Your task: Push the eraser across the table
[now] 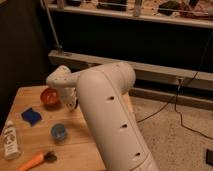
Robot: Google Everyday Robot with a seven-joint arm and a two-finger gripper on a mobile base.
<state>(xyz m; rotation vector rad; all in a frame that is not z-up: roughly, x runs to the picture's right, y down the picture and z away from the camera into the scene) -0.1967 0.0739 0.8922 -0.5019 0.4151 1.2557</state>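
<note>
End effector (70, 103), closed, partly hidden beside orange bowl (48, 96) on table (75, 150).

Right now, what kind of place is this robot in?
Probably an indoor lab or test room: a small wooden table, cables trailing over a speckled floor, a metal rail along a dark wall. The gripper hangs over the table beside the orange bowl.

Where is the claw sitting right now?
In the camera view, the claw is down near the table toward its far side, left of centre in the picture, right beside the orange bowl and behind the blue cup.
</note>
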